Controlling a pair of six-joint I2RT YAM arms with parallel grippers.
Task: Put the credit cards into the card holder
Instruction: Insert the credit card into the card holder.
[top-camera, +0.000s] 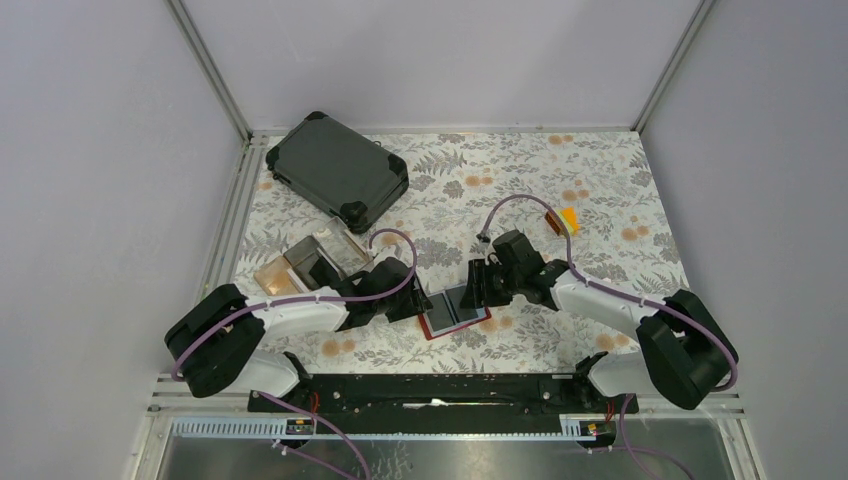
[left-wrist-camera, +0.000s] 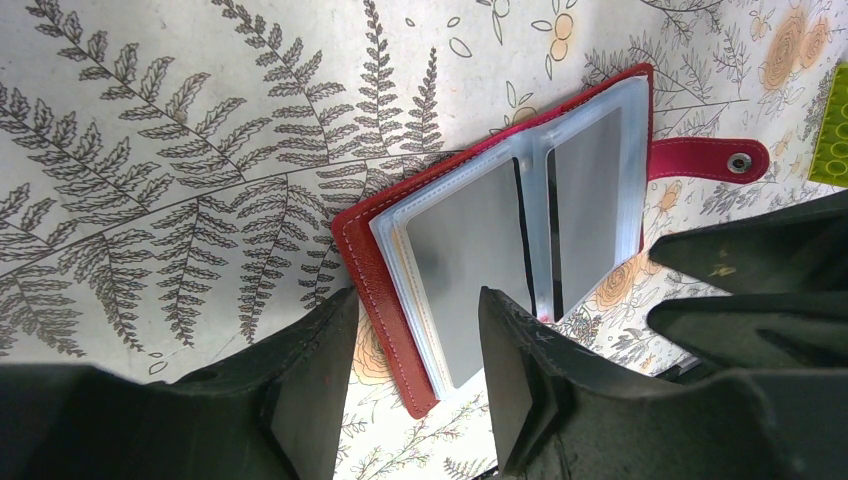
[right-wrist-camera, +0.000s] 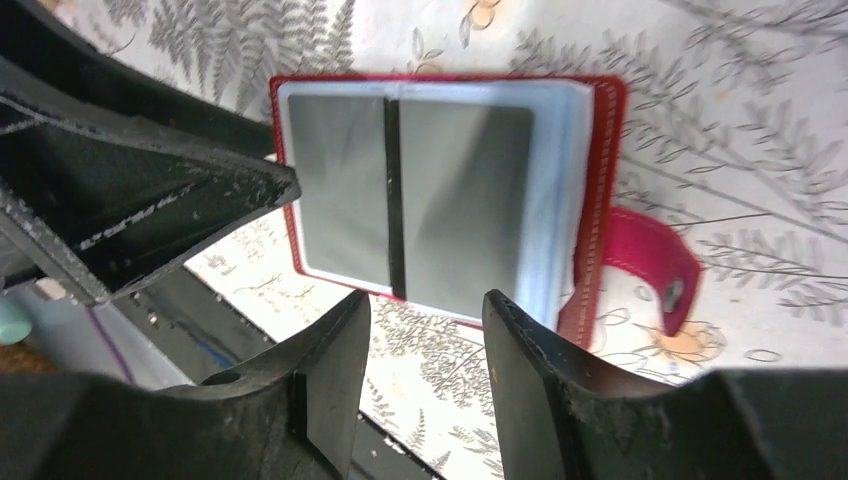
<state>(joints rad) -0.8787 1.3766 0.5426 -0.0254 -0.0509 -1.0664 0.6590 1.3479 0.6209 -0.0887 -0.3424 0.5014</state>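
This is a robot test cell in a lab. Plain grey wall panels (top-camera: 90, 150) held in bare aluminium posts (top-camera: 208, 68) box in a table under a fern-print cloth (top-camera: 450, 190). The left arm (top-camera: 300, 315) and right arm (top-camera: 610, 300) are bolted to a black rail (top-camera: 430, 392) at the table's near edge, with purple cables (top-camera: 520, 197) looping in the open.

Obstacles:
- large dark hard-shell case (top-camera: 338, 170), far left corner
- clear compartmented box on a wooden base (top-camera: 310, 262), left edge
- small orange and yellow blocks (top-camera: 562, 220), right of centre
- open red leather-like card holder (top-camera: 455, 312), near edge, flanked by the left arm's fingers (left-wrist-camera: 312, 390) and the right arm's fingers (right-wrist-camera: 520, 380)

Free passage: table (top-camera: 600, 170) centre, far right corner.
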